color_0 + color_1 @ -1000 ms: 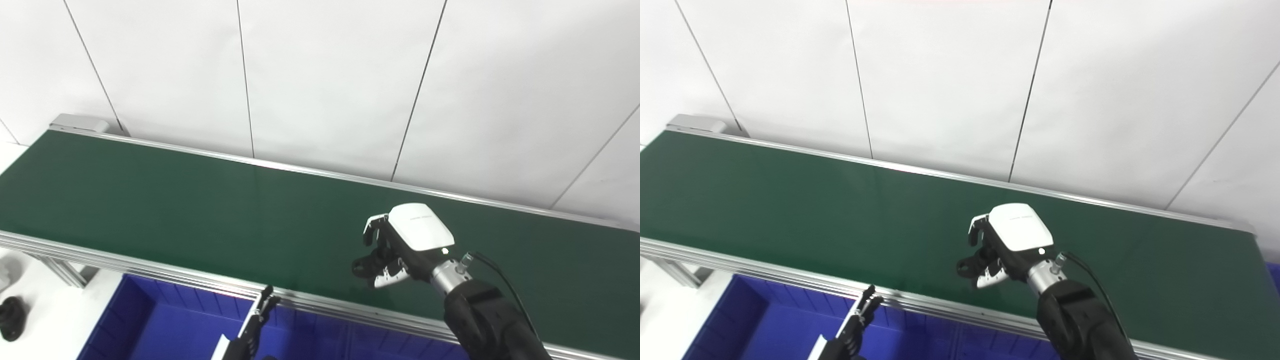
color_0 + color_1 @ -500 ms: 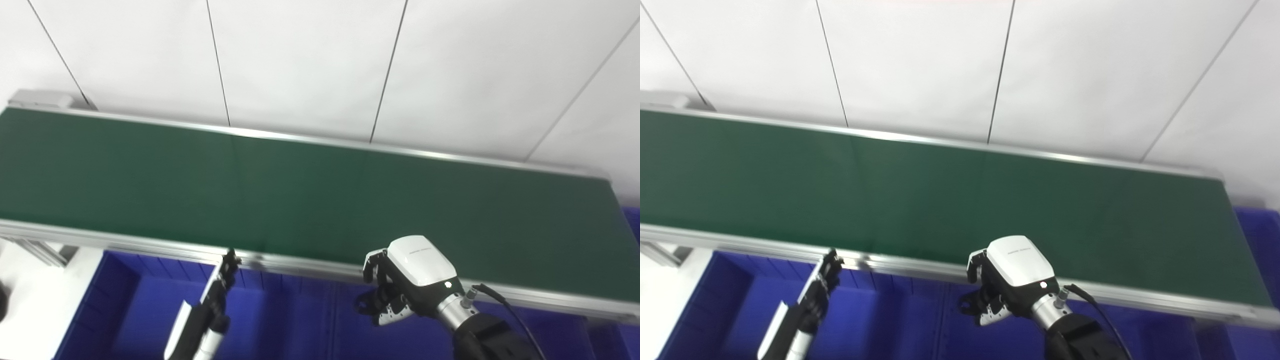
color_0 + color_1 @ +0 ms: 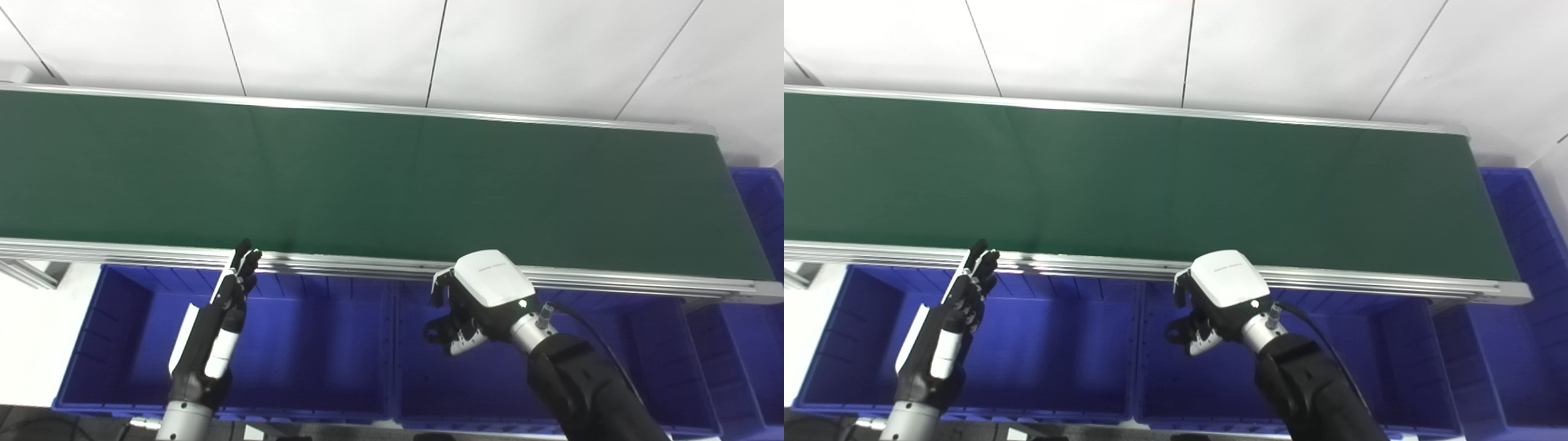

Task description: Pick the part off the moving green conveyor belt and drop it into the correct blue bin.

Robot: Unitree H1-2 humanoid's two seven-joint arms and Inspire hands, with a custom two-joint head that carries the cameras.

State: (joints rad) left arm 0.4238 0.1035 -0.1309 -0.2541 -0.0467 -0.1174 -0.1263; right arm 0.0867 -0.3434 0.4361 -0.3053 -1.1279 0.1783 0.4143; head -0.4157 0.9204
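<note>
The green conveyor belt (image 3: 367,177) runs across the view with nothing lying on it. My right hand (image 3: 474,303) hangs just in front of the belt's front rail, above the middle blue bin (image 3: 490,392). Its fingers are curled shut around a small black part (image 3: 433,331), which is mostly hidden by the fingers. My left hand (image 3: 229,294) is open, its fingers straight and pointing at the rail, above the left blue bin (image 3: 318,361). It holds nothing.
An aluminium rail (image 3: 367,266) edges the belt's front. A third blue bin (image 3: 698,361) stands to the right of the middle one. It reaches past the belt's right end. A white wall rises behind the belt.
The camera has tilted down, bringing the bins into view. My right hand has come back off the belt, over the front rail, to above the middle bin, still curled.
</note>
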